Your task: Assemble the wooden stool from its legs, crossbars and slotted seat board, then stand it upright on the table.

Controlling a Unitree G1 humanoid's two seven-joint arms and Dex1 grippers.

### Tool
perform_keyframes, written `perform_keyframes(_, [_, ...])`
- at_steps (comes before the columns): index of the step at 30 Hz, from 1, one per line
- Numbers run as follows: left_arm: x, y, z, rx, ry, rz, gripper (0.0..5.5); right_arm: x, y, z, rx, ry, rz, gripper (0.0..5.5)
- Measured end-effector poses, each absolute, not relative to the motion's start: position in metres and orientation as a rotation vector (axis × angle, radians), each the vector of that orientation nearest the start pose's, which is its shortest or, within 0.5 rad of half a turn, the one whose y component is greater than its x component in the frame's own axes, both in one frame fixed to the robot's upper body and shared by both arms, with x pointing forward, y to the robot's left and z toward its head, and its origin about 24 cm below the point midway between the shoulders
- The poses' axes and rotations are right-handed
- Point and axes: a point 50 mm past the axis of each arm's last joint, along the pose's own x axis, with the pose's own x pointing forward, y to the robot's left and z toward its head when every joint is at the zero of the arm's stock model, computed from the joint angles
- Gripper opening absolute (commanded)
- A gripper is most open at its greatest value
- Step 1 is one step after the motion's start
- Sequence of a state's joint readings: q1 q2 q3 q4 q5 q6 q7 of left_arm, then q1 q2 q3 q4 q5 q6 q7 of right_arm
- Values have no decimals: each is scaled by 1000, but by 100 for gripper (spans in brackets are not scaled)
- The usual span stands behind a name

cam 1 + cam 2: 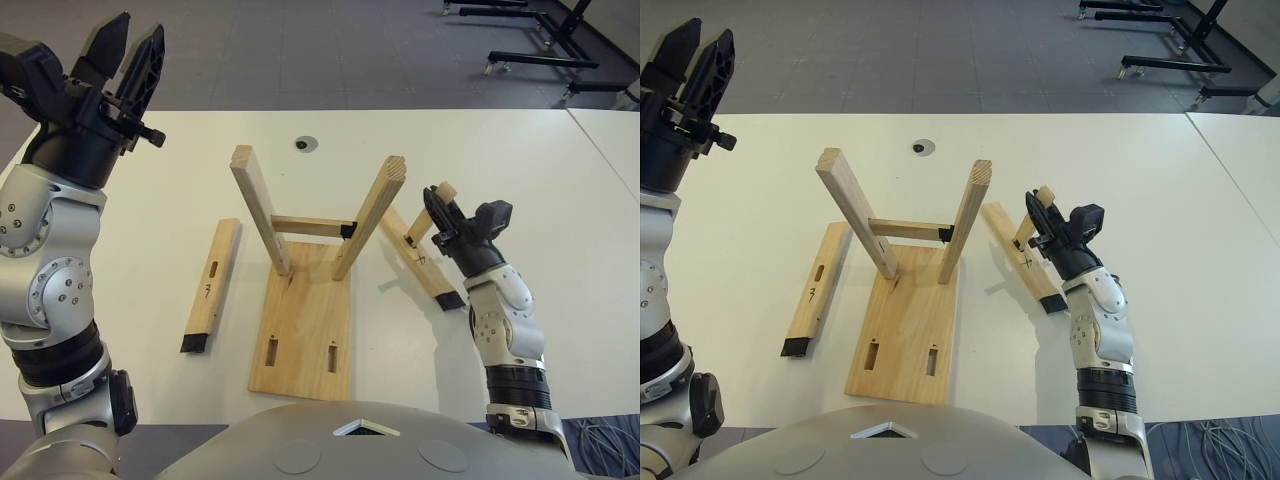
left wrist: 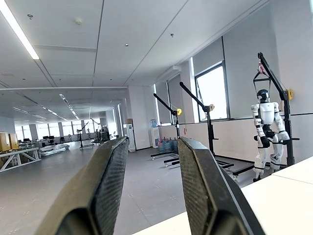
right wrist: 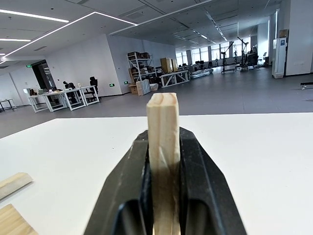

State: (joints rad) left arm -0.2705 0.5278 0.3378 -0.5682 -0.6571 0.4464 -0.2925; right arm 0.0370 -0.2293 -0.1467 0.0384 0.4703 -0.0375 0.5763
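The slotted seat board (image 1: 300, 330) lies flat on the white table (image 1: 130, 260). Two legs (image 1: 260, 208) (image 1: 371, 215) stand in its far slots, tilted, joined by a crossbar (image 1: 310, 227). A loose leg (image 1: 212, 285) lies left of the board. To the right lies another leg (image 1: 428, 270) with a short crossbar (image 1: 417, 229) rising from it. My right gripper (image 1: 437, 205) is shut on that crossbar (image 3: 163, 112). My left gripper (image 1: 128, 55) is held high at the far left, open, with nothing between its fingers (image 2: 110, 191).
A round cable hole (image 1: 306, 143) sits in the table beyond the legs. A second table (image 1: 612, 135) adjoins at the right. Black wheeled frames (image 1: 540, 50) stand on the floor behind. Bare tabletop stretches to the left of the loose leg and to the far right.
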Motion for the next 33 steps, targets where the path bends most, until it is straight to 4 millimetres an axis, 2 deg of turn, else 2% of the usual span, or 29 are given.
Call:
perform_keyframes(23, [244, 213, 239, 42, -464, -403, 181, 233, -204, 45, 190, -112, 402, 39])
perform_keyframes(25, [244, 213, 239, 42, -465, -405, 181, 235, -203, 44, 180, -103, 394, 91])
perform_keyframes(27, [244, 213, 242, 45, -480, -407, 181, 222, -207, 10, 192, 76, 344, 139])
perform_keyframes(33, [246, 212, 242, 44, -482, -413, 181, 227, -209, 13, 185, 75, 337, 246])
